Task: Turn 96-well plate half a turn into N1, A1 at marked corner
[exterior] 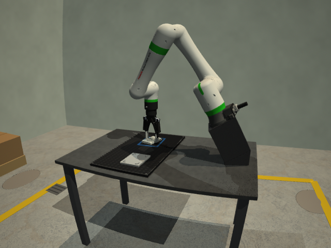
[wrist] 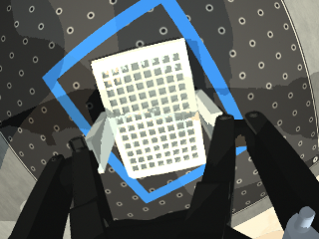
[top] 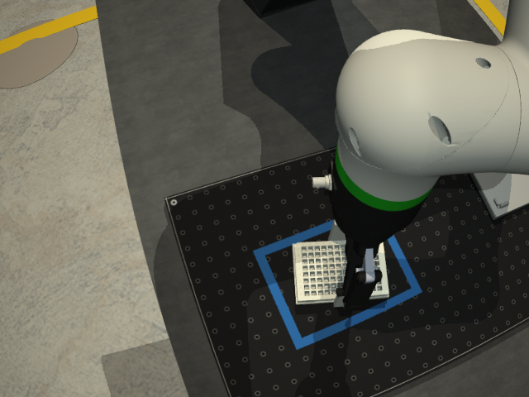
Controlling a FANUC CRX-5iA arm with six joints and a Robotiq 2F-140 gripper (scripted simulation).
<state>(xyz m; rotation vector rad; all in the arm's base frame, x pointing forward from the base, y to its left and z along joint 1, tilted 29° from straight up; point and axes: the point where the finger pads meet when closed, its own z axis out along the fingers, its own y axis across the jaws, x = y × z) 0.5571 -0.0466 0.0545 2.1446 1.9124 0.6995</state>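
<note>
The white 96-well plate (top: 339, 272) is inside the blue taped outline B1 on the black deck, low over it or on it; I cannot tell which. It also shows in the wrist view (wrist: 155, 108) and in the exterior view (exterior: 150, 139). My gripper (wrist: 153, 114) is shut on the plate across its long sides, pointing straight down. In the top view the arm hides the plate's right part. The grey plate nest N1 (exterior: 135, 159) stands empty, nearer the deck's front. I cannot make out the plate's cut corner.
The perforated black deck (exterior: 138, 153) lies on a dark table (exterior: 160, 163). The robot's black base (exterior: 229, 142) stands at the table's right. A brown box (exterior: 9, 149) sits on the floor at far left. The deck's edge (top: 192, 290) runs left of B1.
</note>
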